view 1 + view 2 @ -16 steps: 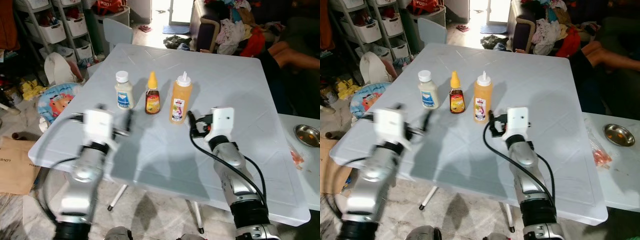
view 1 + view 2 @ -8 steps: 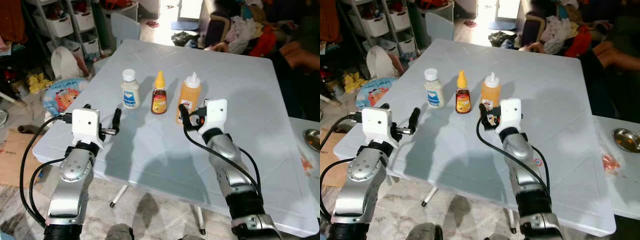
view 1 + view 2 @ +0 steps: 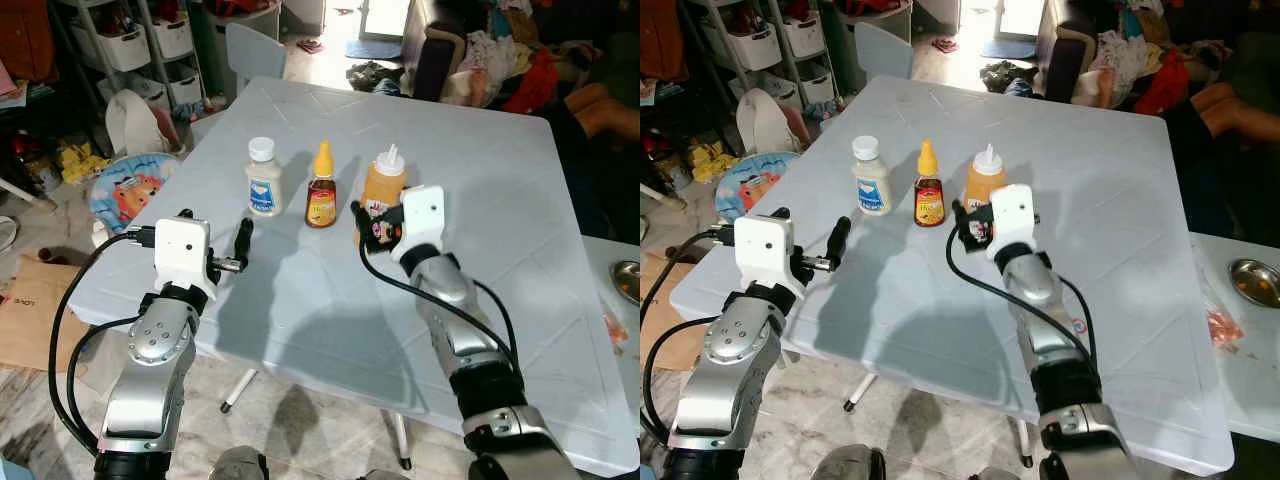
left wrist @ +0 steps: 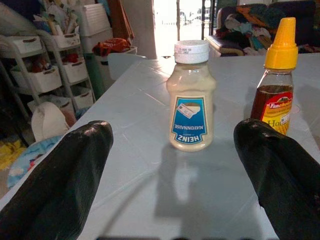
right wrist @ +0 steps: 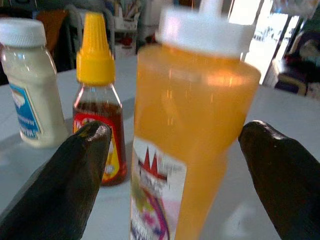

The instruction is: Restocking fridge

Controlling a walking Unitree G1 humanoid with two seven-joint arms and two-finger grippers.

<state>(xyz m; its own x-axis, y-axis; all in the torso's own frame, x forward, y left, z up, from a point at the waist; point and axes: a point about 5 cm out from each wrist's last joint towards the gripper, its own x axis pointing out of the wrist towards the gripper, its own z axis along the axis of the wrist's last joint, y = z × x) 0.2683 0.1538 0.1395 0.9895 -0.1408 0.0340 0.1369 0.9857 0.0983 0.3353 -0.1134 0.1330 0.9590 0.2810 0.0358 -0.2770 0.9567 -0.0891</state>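
- Restock barely begun, by the look of it: all 3 bottles upright in a row on white table (image 3: 480, 190), nothing lifted, no fridge in sight.
- Row, from robot's left: mayo bottle (image 3: 263, 177), honey bottle (image 3: 321, 186), orange sauce bottle (image 3: 384, 184). Set just apart, not touching.
- Right gripper (image 5: 172, 165) closest to a pick: fingers spread wide, orange sauce bottle filling the gap in the wrist view, one finger (image 5: 75, 170) on each flank. No contact visible; bottle slightly blurred there. Head view puts the wrist right against the bottle's near side.
- Left gripper (image 4: 175, 165) further back: fingers (image 4: 55, 175) wide apart, aimed at mayo bottle, bare tabletop between tips and bottle. Honey bottle just past the other finger in that wrist view.
- Left to do, as a judgement: close on sauce bottle, lift, prob. same w/ mayo on the left side, carry to fridge, place, then back for honey bottle. Basically everything.
- Risk: sauce bottle tall and narrow, honey close beside it, so a finger could nudge the neighbour while closing.
- Surroundings: storage shelves w/ bins (image 3: 150, 40) far left, clothes piled on sofa (image 3: 480, 50) beyond table, metal dish (image 3: 625, 280) on a side surface to the right.
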